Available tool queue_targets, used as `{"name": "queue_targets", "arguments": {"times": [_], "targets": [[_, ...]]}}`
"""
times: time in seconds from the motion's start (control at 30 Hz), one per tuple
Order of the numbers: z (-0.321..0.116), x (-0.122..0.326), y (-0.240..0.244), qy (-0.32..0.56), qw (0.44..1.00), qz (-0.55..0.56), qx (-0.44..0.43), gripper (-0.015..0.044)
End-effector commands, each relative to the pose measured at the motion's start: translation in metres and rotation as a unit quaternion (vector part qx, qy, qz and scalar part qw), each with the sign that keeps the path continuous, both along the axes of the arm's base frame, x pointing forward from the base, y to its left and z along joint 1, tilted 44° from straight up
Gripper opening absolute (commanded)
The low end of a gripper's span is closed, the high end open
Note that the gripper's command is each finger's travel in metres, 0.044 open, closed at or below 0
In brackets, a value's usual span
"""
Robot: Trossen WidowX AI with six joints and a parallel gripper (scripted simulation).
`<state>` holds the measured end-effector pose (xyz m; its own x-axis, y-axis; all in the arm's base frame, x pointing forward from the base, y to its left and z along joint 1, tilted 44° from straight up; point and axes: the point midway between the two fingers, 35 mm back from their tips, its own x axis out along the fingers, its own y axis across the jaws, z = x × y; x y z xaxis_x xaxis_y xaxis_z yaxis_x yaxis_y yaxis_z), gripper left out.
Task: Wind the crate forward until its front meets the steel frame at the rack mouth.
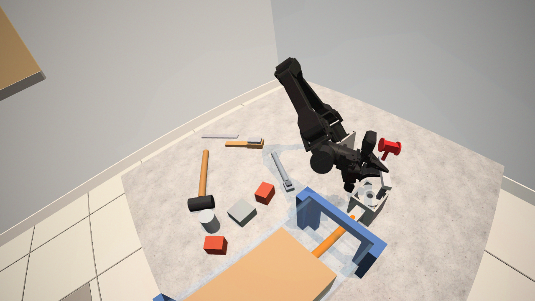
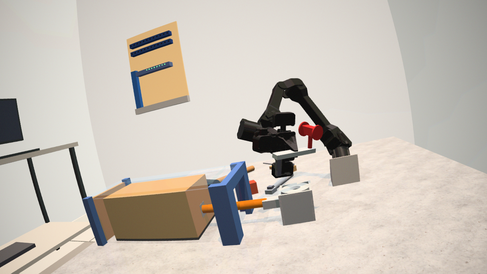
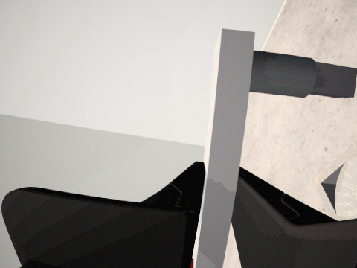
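"Red knob, right of centre in the top view. What carries it?"

"The winch handle, its flat grey bar pinched by the tool."

"So the tool is closed on that bar. And the key?"

"It points down in the exterior view, above the winch and out of its hole."

"Where's the crate?"

"Bottom centre of the top view, left of centre in the exterior one. It sits flat, its front apart from the blue steel frame."

"What joins it to the winch?"

"An orange rod, running through the frame."

"Anything left of the arm in the top view?"

"A grey wrench-like bar lies on the surface, near the centre."
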<state>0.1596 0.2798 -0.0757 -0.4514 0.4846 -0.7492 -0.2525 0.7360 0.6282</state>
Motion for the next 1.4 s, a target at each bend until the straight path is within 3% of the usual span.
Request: {"name": "queue_targets", "arguments": {"times": [0.0, 0.17, 0.53, 1.07, 1.37], "targets": [[0.003, 0.0, 0.002, 0.011, 0.999, -0.007, 0.039, 0.0], [0.002, 0.0, 0.002, 0.026, 0.997, -0.019, 0.075, 0.0], [0.002, 0.0, 0.002, 0.026, 0.997, -0.019, 0.075, 0.0], [0.016, -0.024, -0.045, 0.026, 0.997, -0.021, 0.065, 0.0], [0.012, -0.027, -0.042, 0.074, 0.993, -0.078, 0.05, 0.0]]}}
